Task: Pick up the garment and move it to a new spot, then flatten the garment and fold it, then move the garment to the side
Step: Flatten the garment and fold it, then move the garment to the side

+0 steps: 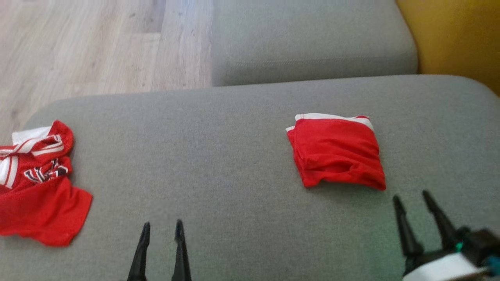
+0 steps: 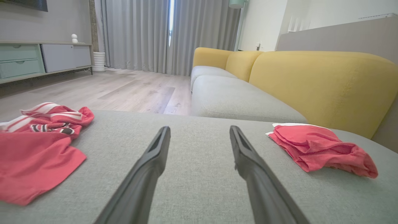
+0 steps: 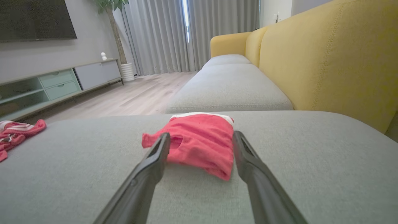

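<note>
Dark fingers of the left claw [image 1: 162, 223] are seen at the bottom of the head view, spread apart and empty, above the bare grey seat [image 1: 218, 128]. From its own wrist view the left claw [image 2: 199, 127] is shown pointing along the seat, with cloth lying well off to either side of it.

At the lower right, the right claw [image 1: 411, 195] is likewise spread, and nothing is pinched in it. Its tips are set just short of the near right corner of the garment [image 1: 336, 154], apart from the cloth. In the right wrist view the right claw [image 3: 201, 133] is lined up with the garment [image 3: 202, 143], which is framed between the two fingertips.

The garment [image 2: 314, 149] is laid folded into a small red square with a white band along its far edge, on the right part of the seat.

A crumpled red jersey [image 1: 39, 187] with white stripes is left at the seat's left end, well apart from the garment. Beyond the seat, a wooden floor [image 1: 97, 47] and a yellow backrest [image 1: 457, 35] are seen.
</note>
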